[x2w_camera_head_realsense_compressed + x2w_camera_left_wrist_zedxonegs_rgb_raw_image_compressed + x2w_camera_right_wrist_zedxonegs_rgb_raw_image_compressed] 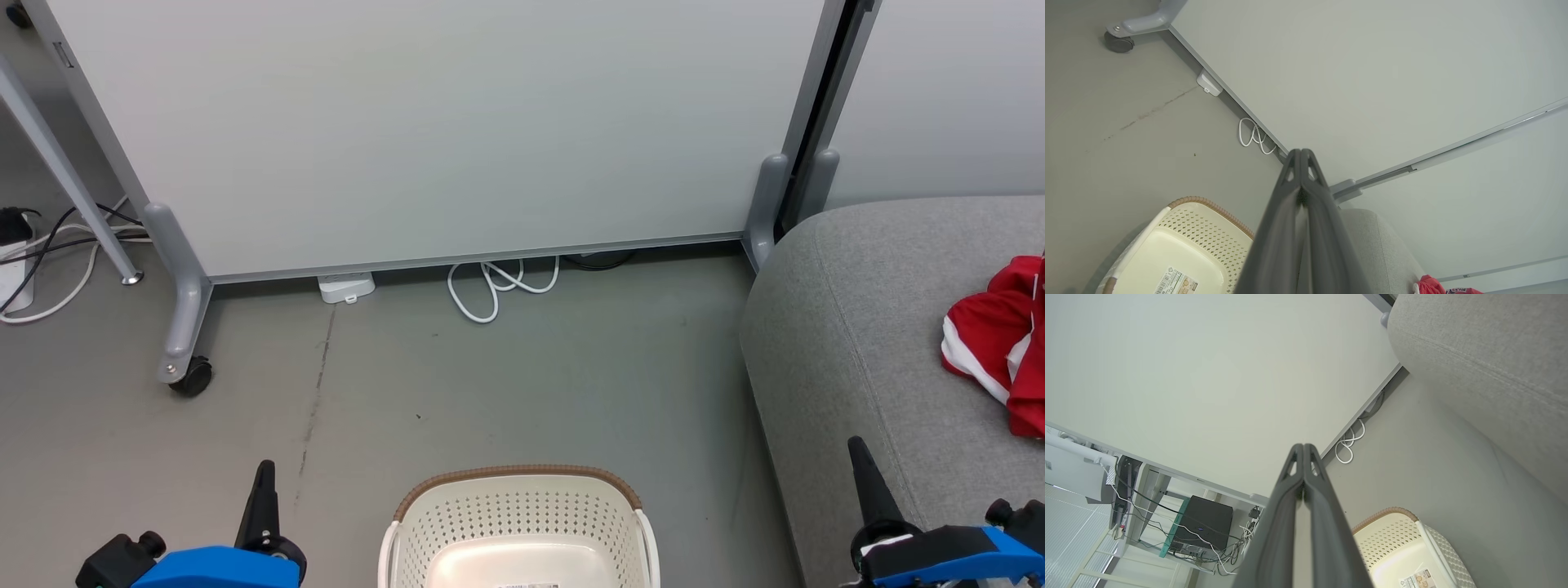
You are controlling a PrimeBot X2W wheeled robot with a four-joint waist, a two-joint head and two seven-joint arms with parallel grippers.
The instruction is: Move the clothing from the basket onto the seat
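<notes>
Clothing (984, 327) on seat (857, 327), right of basket (518, 472). Left gripper (1301, 154), right gripper (1303, 448) flank basket, fingers pressed together.

1 basket (514, 472), 1 seat (857, 327), 1 red clothing heap (992, 335) (garment no. unclear). 2 end effectors total: left end effector (265, 469) + right end effector (856, 447). 1 white cable coil (498, 290), 1 caster (192, 378).

Ahead of me: smooth matt grey floor (531, 384). Large pale-grey partition panel (449, 122) stands on grey castor feet (181, 302). Looped white cable (498, 290) lies at its bottom edge, near small white plastic box (346, 287).
</notes>
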